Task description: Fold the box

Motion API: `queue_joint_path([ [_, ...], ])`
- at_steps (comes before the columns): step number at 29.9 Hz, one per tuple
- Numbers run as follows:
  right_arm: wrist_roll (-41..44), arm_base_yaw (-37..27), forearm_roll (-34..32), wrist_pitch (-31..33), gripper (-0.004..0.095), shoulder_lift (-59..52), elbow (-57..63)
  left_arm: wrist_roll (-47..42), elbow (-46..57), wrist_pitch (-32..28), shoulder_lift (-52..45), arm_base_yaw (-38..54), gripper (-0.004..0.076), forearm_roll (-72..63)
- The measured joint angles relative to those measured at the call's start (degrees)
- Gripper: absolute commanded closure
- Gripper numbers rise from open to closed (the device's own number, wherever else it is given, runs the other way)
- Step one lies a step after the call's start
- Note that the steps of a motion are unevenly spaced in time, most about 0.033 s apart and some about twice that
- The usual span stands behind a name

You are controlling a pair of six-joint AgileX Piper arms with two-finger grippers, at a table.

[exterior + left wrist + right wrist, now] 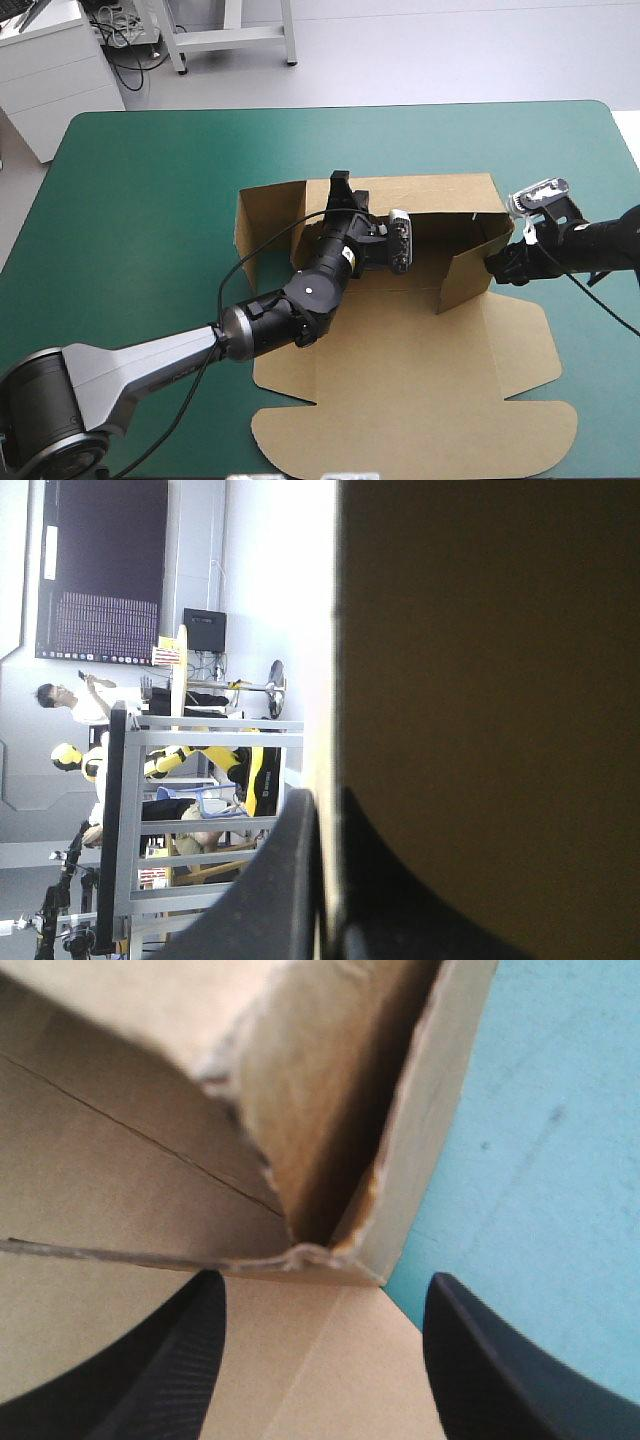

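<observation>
The brown box lies mid-table with its lid flat toward the near edge. Its far wall and both side flaps stand raised. My left gripper reaches over the tray to the far wall's top edge, left of its middle. In the left wrist view the left gripper is all but shut, with the box board between its fingers. My right gripper is at the right side flap's outer edge. The right gripper stands open, the box corner just ahead between its fingers.
The teal-green cover shows broadly to the left of the box and beyond it. Beside the right gripper there is bare cover. The table's right edge runs close behind the right arm.
</observation>
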Motion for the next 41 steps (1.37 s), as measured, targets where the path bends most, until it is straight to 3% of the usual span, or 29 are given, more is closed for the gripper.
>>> queue_joint_path([
  [4,-2.16,0.00,2.02,1.07,0.0176,0.00,0.00,-0.11,0.00,0.00,0.00,0.00,0.0756,0.00],
  [19,-5.89,0.00,8.28,-0.30,0.0211,2.09,0.00,-0.70,0.00,0.16,1.77,0.00,0.0756,3.65],
  [34,-6.29,0.00,11.52,-4.34,0.0578,4.54,0.02,-3.38,-0.06,1.09,2.37,0.00,0.0756,6.36],
  [41,-6.59,-0.04,11.52,-6.48,0.0900,4.59,0.07,-4.45,0.00,1.09,2.39,0.00,0.0756,7.95],
])
